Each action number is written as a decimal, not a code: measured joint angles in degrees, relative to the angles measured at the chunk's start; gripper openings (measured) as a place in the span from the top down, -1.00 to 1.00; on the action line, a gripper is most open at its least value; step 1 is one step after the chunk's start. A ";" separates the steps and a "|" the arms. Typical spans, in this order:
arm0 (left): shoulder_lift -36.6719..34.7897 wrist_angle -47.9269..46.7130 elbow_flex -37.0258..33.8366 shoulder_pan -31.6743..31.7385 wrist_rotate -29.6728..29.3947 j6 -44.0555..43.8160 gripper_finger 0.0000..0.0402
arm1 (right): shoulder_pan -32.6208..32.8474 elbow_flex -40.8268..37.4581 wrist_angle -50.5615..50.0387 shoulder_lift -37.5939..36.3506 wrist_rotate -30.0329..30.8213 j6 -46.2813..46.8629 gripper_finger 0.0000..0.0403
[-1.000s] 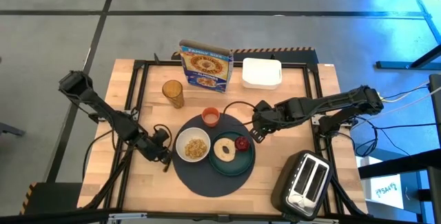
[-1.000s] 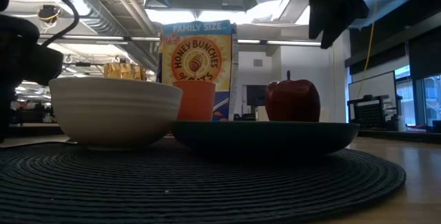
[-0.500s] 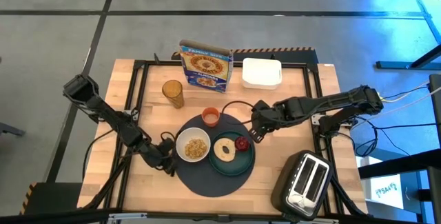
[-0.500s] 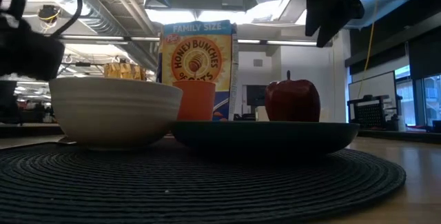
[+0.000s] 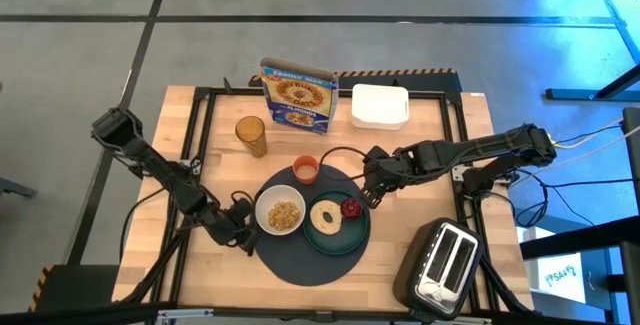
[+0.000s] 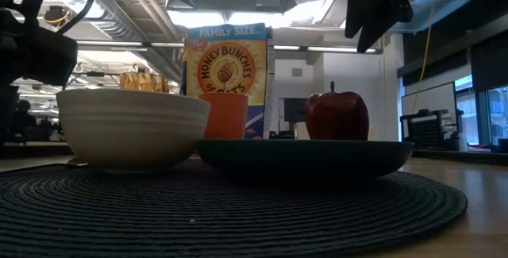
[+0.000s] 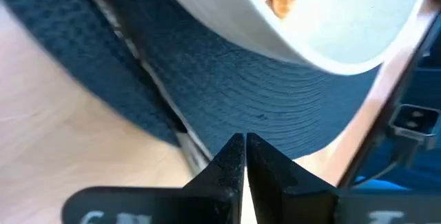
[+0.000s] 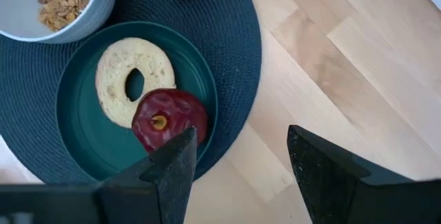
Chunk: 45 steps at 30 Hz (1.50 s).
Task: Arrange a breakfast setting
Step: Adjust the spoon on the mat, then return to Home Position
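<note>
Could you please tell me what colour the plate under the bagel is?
Teal. The plate shows best in the right wrist view.

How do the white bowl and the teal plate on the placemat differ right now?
The white bowl is deep and holds cereal; the teal plate is shallow and carries a bagel and a dark-red fruit. The bowl sits nearer the left gripper, the plate nearer the right gripper. Both rest on the round dark placemat.

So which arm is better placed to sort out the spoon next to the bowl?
Probably the left arm. Its jaws sit shut at the placemat's edge beside the white bowl, by what looks like the spoon. The right arm's jaws hang open on the other side, near the teal plate.
</note>
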 joint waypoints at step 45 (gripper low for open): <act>-3.80 -11.51 6.59 -4.85 -3.57 3.55 1.00 | 0.07 1.77 -0.09 -0.04 0.39 -5.38 -0.07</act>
